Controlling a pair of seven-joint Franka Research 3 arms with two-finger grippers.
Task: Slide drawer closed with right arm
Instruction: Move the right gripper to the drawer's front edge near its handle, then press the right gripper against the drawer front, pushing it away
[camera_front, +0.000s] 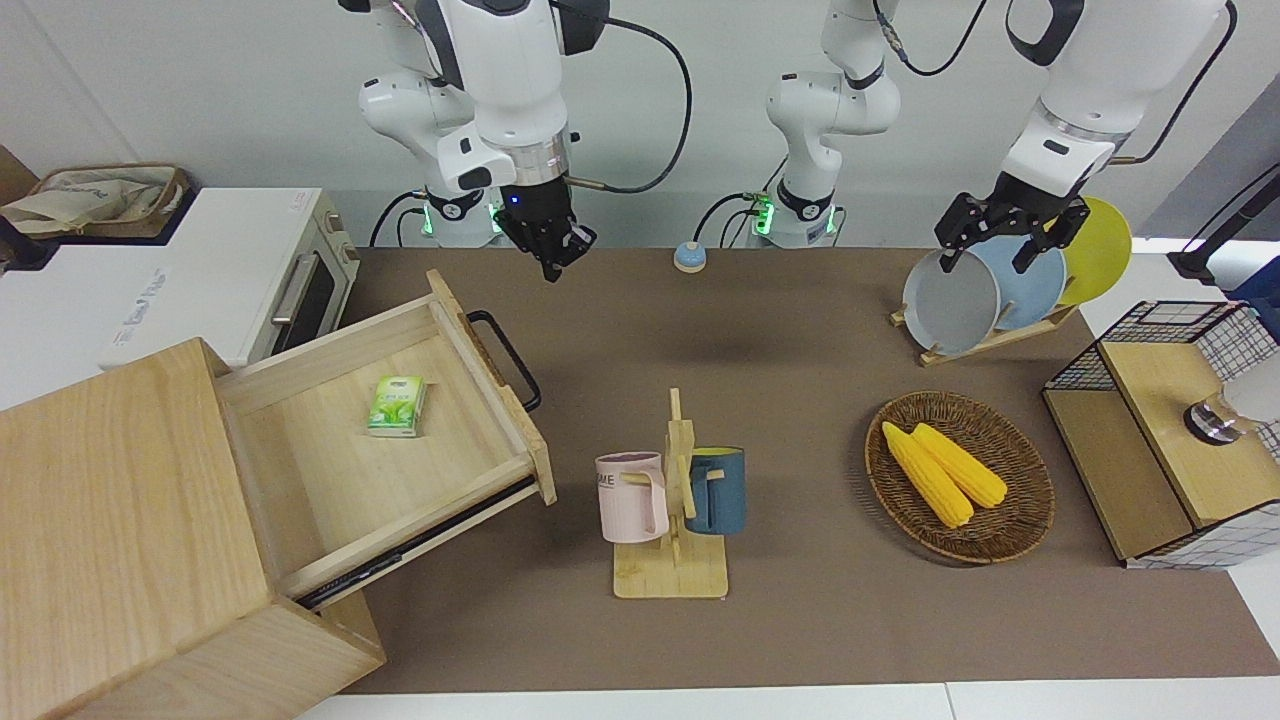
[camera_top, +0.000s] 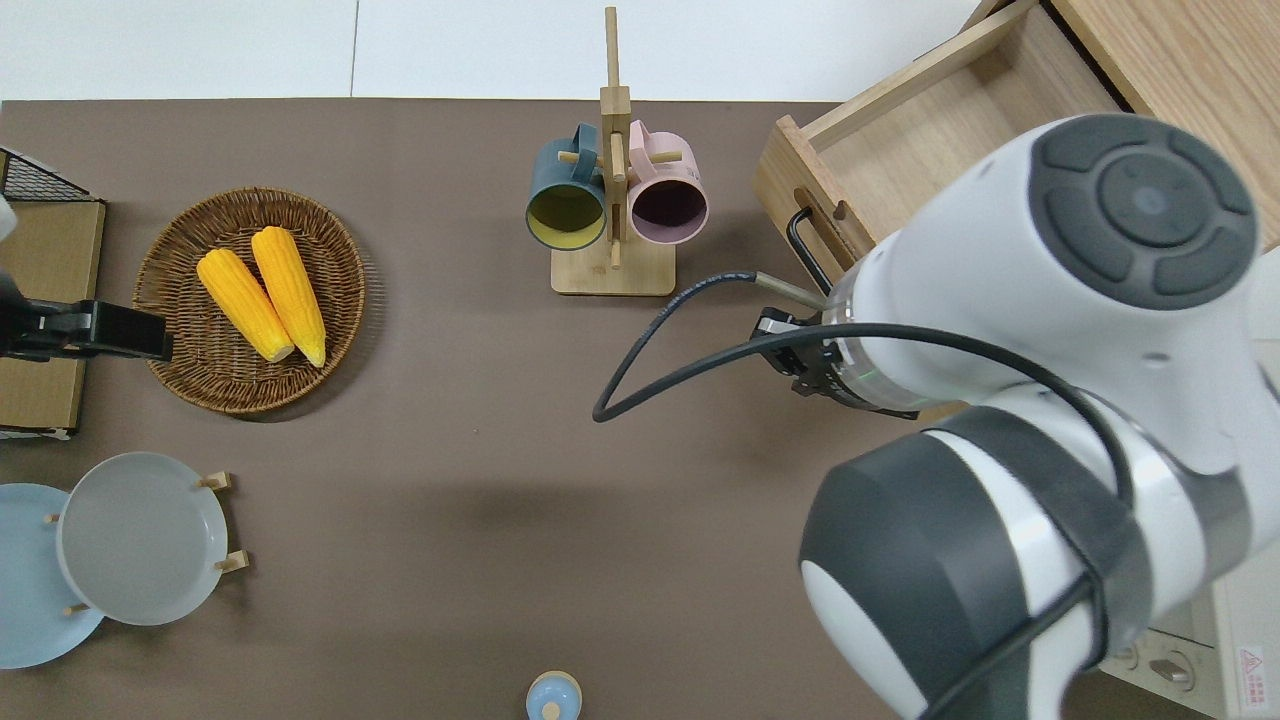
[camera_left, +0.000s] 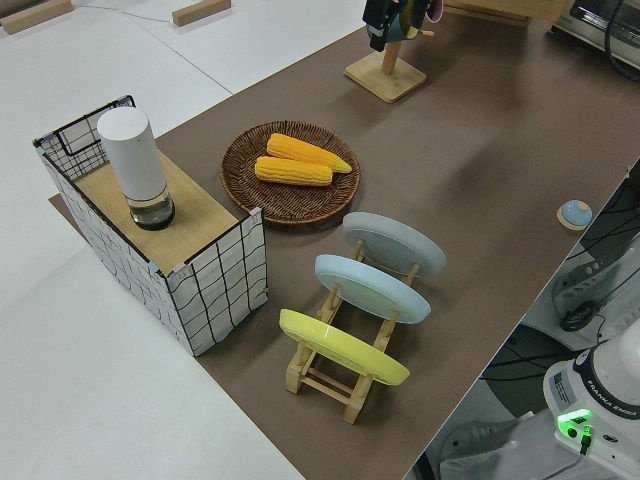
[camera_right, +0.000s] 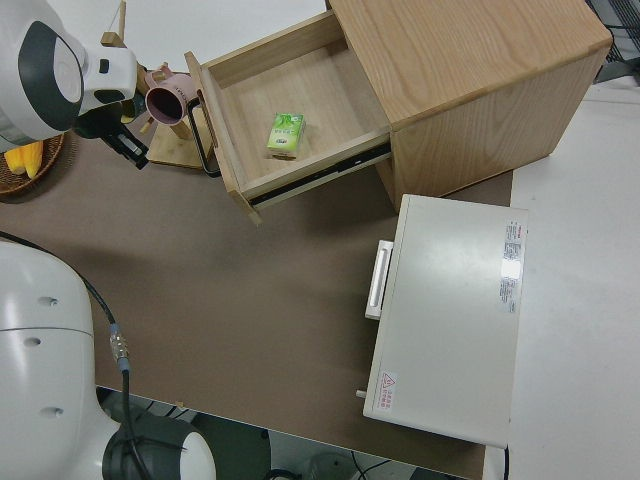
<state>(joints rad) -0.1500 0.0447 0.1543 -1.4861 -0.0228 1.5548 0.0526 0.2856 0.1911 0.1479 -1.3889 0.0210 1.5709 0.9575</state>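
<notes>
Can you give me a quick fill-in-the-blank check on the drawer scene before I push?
1. The drawer is pulled ____.
2. Inside it lies a green ____.
3. The right gripper hangs in the air, not touching the black ____ on the drawer front.
4. The wicker basket holds two ears of ____.

Missing words: open; packet; handle; corn

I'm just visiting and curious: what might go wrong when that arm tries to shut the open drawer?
The right gripper hangs in the air, off the drawer and its black loop handle, so it could snag in the loop. The drawer sits angled on the table, so a crooked push may jam it. The green packet inside might slide.
</notes>
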